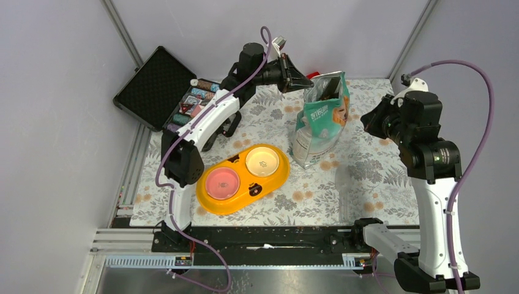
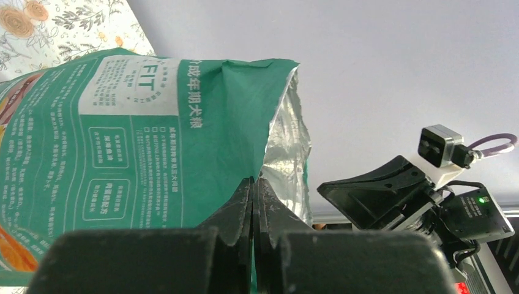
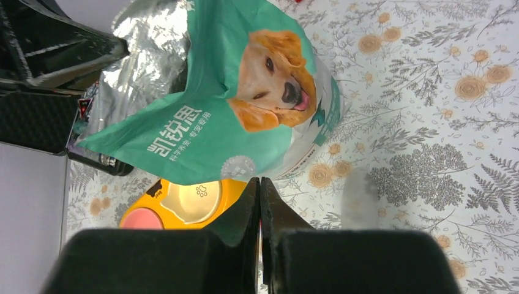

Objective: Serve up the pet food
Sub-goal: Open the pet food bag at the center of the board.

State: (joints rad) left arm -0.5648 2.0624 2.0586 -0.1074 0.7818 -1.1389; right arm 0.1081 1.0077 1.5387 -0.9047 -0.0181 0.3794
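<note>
The teal-and-white pouch (image 1: 321,122) with a golden retriever print (image 3: 275,79) stands open on the floral mat, its silver foil lining (image 2: 287,147) showing. The pet food itself is hidden; the mouth only looks dark. My left gripper (image 1: 303,82) is shut, its tips (image 2: 254,180) right at the pouch's upper left rim, with the rim pinched between them. To the right of the pouch and apart from it, my right gripper (image 1: 366,120) is also shut but empty, tips (image 3: 260,179) pointing at the pouch's base. A yellow double feeder (image 1: 208,199) lies front left, holding a pink bowl (image 1: 222,182) and a cream bowl (image 1: 263,162).
An open black case (image 1: 153,82) with small packets and jars lies at the back left beside the left arm. Grey walls close in the mat on the left, back and right. A metal rail (image 1: 263,245) runs along the near edge.
</note>
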